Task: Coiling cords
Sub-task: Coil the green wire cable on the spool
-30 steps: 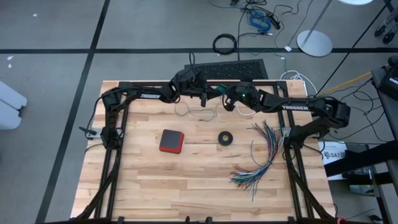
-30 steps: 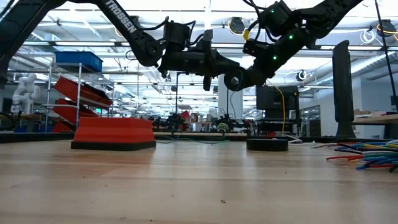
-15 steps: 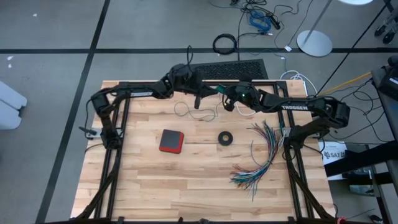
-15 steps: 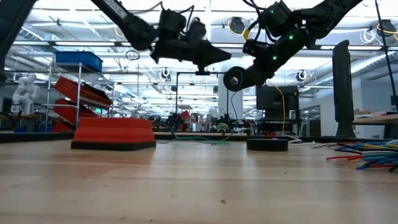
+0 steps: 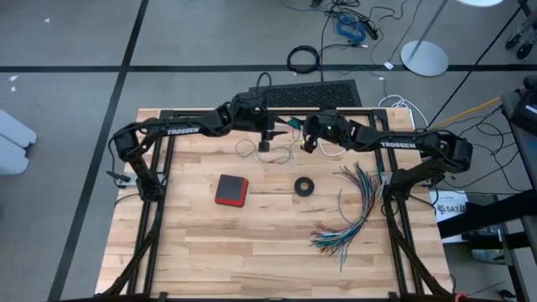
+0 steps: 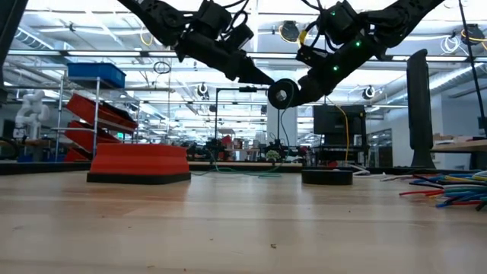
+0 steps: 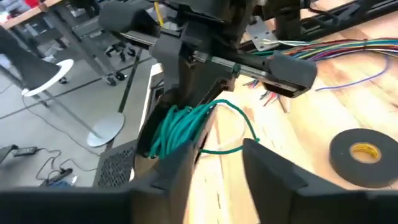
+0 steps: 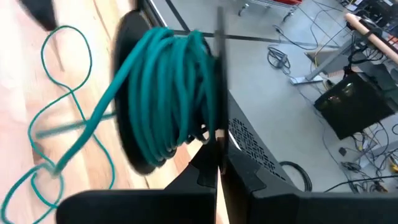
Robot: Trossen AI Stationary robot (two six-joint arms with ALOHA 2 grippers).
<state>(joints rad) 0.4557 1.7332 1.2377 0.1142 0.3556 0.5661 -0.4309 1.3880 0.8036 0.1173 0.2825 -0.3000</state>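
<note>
High view: left gripper and right gripper meet above the table's far edge. Left jaws spread, holding nothing, by the loose strand. Right jaws pressed together on a black spool wound with the teal-green cord; loose loops trail onto the wood. Red block, black tape ring and multicoloured wires lie nearer.

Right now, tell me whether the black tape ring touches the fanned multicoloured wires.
Apart: the high view shows bare wooden table between black tape ring and multicoloured wires.
</note>
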